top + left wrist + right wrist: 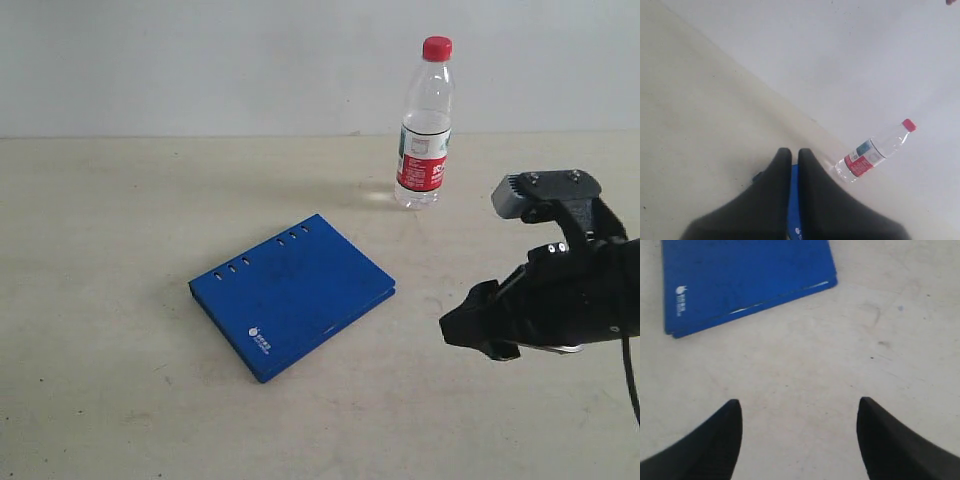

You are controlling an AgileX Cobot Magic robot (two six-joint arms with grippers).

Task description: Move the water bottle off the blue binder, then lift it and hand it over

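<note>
Water bottle (pixel 425 125): upright on the table (pixel 100 250), red cap up, by the back wall; off the binder and well apart from it.
Blue binder (pixel 290 295): closed, flat on the table, slot holes along its far edge, white logo at a near corner.
My left gripper (pixel 794 151): fingers drawn together with only a thin slit between them, gripping nothing; the binder's blue shows through the slit.
My right gripper (pixel 798 402): fingers spread wide, empty, over bare table near the binder's edge.
</note>
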